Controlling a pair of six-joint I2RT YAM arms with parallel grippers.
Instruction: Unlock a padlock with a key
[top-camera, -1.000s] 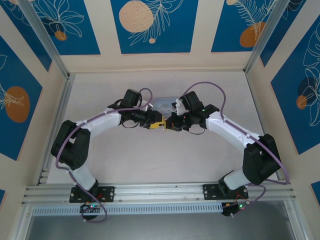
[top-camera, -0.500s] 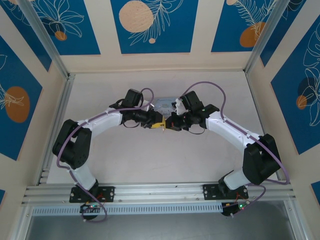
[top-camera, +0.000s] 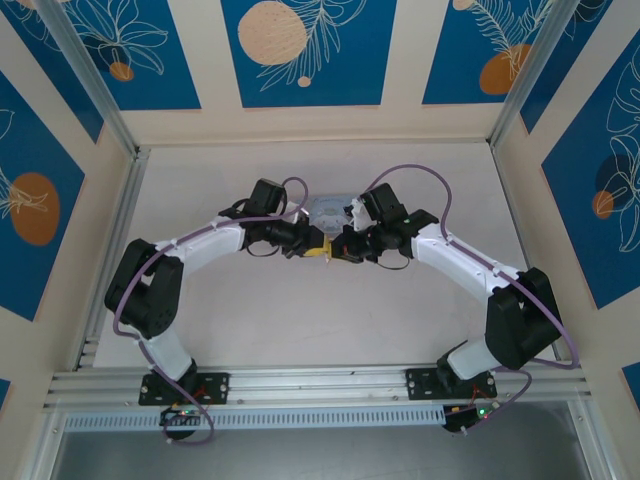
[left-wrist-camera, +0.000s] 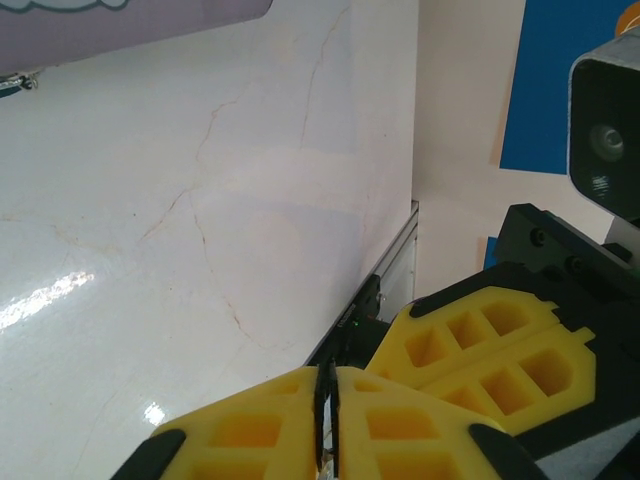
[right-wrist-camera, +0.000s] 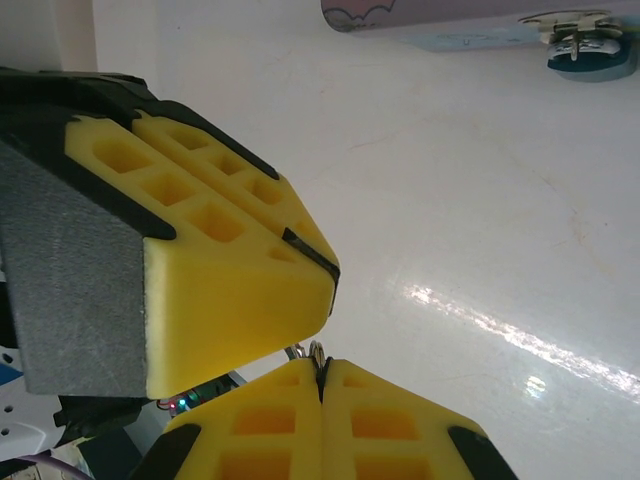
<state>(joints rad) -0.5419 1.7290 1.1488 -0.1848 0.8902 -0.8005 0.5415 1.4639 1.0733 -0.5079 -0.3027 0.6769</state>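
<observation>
- The left tool (left-wrist-camera: 327, 385) and the right tool (right-wrist-camera: 320, 385) meet tip to tip above the middle of the white table (right-wrist-camera: 480, 200), their yellow fingers almost touching.
- The right tool is pressed shut on a thin dark sliver. A small metal ring pokes out just past its tips, and this looks to be the key (right-wrist-camera: 315, 352).
- The left tool's fingers are still slightly apart and closing, with a bit of metal showing in the narrow gap. Whether anything is pinched there cannot be told.
- The padlock (right-wrist-camera: 585, 50), a small dark bluish piece with metal parts, lies on the table well ahead of the right tool. It sits just beside the pale tin (top-camera: 328, 208), and neither tool holds it.
- The step in hand seems to be settling the key between the two tools.
- To do it well, one tool should stay clamped until the other clearly has the key, so the key never hangs free.
- The blade should stick out past the fingertips, because a buried blade cannot reach the keyhole.
- There is very little room between the two tools, so any twist should be small and slow.
- Bare table lies below and ahead of both tools. The tin stands close beyond their tips, and past the right tool the table ends at a metal rail and a side wall.
</observation>
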